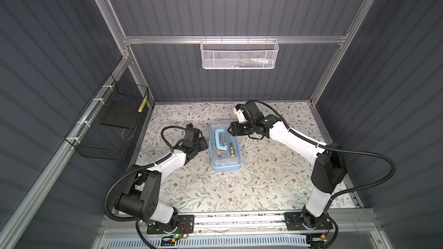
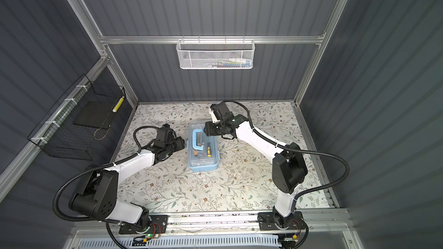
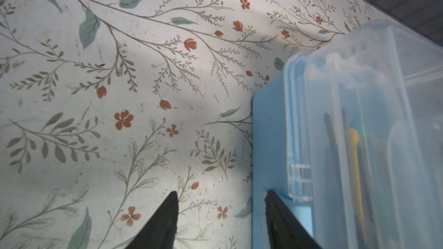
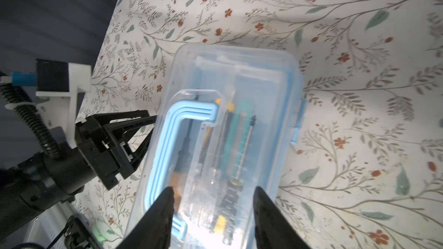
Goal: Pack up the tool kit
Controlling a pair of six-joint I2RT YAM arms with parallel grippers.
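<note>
tool kit (image 1: 224, 148): lid (image 4: 230, 73) down
left gripper (image 3: 221, 192): released, at kit's side
right gripper (image 4: 213, 188): released, above lid
risk: latch (image 4: 297, 125) maybe unclipped; kit skids

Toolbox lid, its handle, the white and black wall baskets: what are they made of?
Lid: clear glossy plastic; tools show through. Handle: light-blue plastic, matte, moulded ribs. White basket: fine mesh, likely painted metal. Black basket: thin wire grid, probably coated metal.

mesh basket (image 1: 239, 55): back rail | wire basket (image 1: 103, 144): left wall | floral tabletop (image 1: 263, 176)
</note>
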